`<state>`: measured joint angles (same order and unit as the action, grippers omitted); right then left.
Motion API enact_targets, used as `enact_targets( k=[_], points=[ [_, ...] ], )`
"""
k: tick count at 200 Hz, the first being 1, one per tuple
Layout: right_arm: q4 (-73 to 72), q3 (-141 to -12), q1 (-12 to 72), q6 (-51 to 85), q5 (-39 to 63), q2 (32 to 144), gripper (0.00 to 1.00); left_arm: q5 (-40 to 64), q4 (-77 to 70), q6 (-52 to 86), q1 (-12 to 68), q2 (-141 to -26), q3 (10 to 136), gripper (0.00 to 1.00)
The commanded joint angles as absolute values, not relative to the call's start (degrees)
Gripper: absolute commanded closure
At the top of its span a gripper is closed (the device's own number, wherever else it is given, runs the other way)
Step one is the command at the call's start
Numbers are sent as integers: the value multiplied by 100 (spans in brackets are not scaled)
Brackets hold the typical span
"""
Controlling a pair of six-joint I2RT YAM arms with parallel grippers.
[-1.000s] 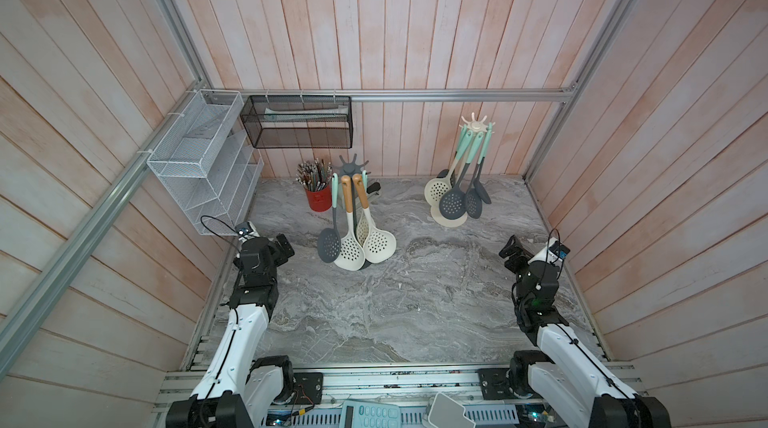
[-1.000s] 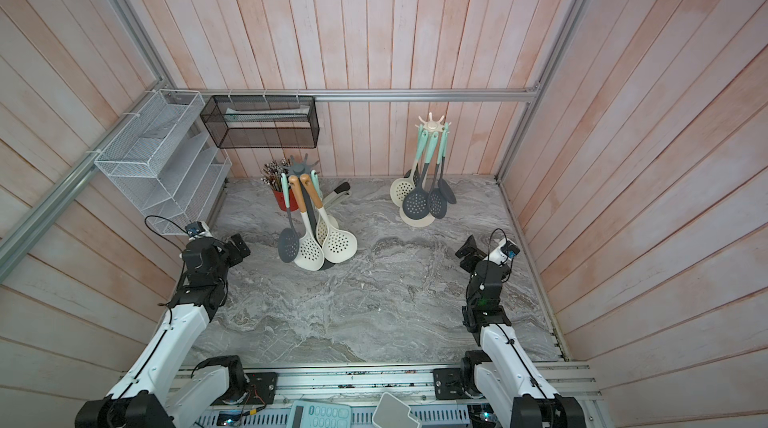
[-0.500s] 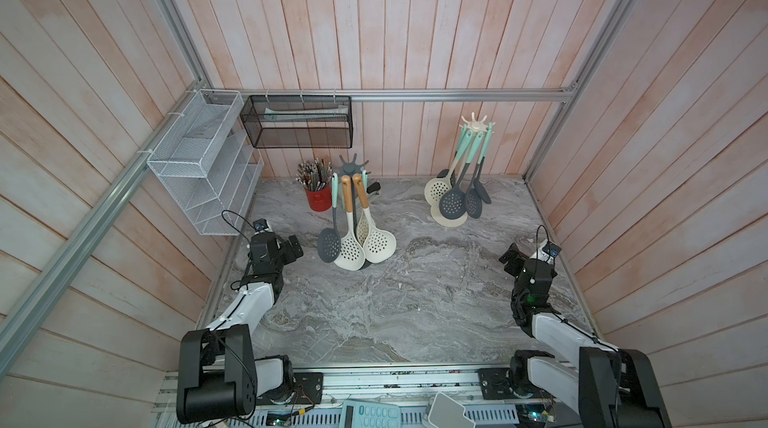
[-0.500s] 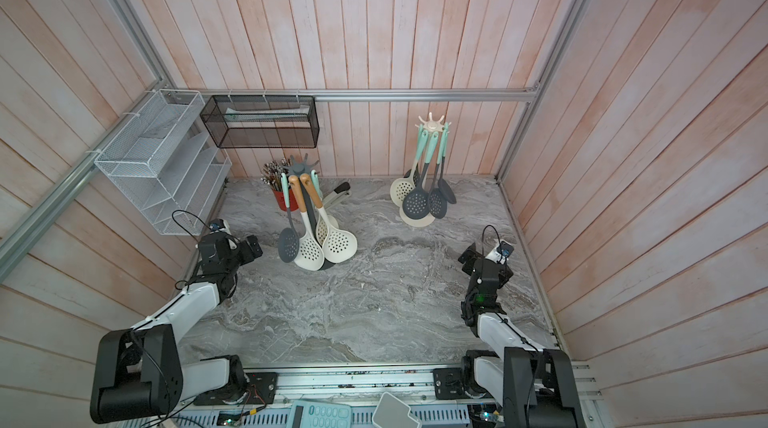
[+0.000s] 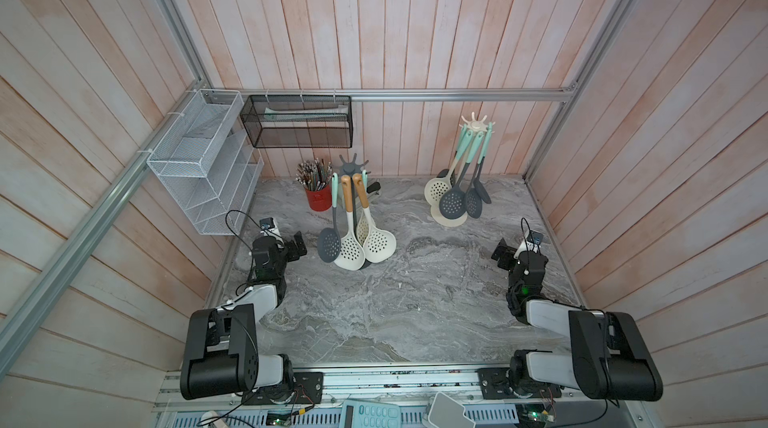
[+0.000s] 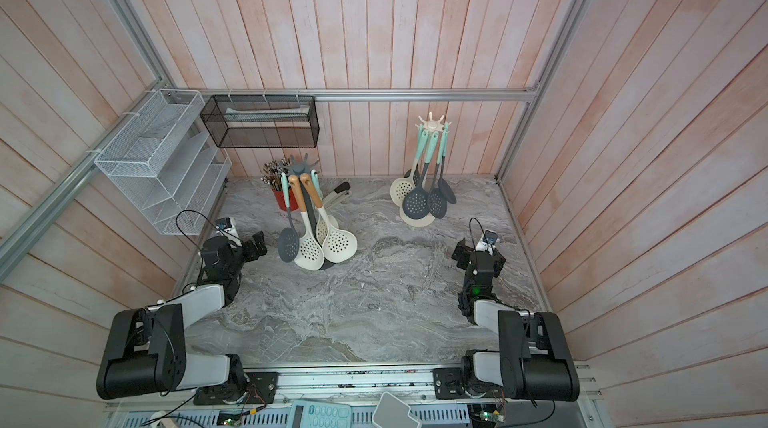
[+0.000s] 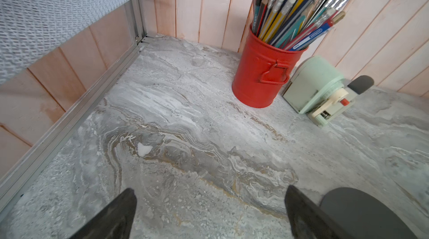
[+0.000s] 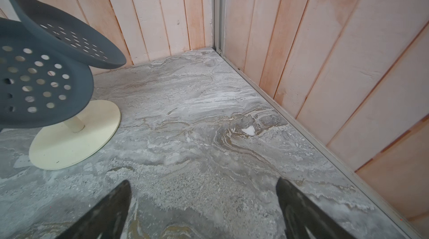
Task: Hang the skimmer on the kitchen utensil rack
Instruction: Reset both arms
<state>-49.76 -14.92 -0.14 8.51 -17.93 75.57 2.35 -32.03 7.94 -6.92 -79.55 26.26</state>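
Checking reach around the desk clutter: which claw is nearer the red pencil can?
Left. The left claw sits just in front of the red pencil can, on the robot's side; the right claw is far across the table.

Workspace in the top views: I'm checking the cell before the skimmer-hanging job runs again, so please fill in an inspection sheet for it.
Surface: grey marbled tabletop; no spills or loose items seen between the arms.
Job's things: grey rack and cream rack stand upright, skimmers hanging on both; none seen lying loose.
Clutter: red pencil tin and mint-green desk device by the back wall, near the grey rack.
Grippers: left gripper and right gripper open, empty, low over the table.
Cables: left wrist cable and right wrist cable loop free, clear of the racks.
Surroundings: plank walls; white mesh shelf at the side; black mesh basket under the back rail.
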Motion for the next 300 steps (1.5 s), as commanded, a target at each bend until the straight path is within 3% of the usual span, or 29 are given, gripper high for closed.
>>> enact_targets(
  k=[1, 73, 153, 178, 192, 300],
  points=[
    [-5464, -1586, 0, 511, -1791, 7716, 1, 478, -4070, 762, -729, -8057, 2431, 0],
    [-6615, -1500, -103, 292, -1004, 8542, 1, 716, -5433, 800, -831, -8343, 1908, 0],
    [-7118, -1253, 0, 185, -1016, 8666, 1, 932, -5533, 535, -687, -8426, 1898, 0],
    [-7146, -1250, 32, 130, -979, 8672, 2, 551, -7395, 323, -448, -8985, 1245, 0],
    [-6976, -1334, 18, 122, -945, 8675, 2, 175, -6256, 379, -363, -8718, 1600, 0],
    [-6935, -1358, -18, 141, -863, 8675, 2, -122, -6352, 261, -202, -8831, 1635, 0]
  ],
)
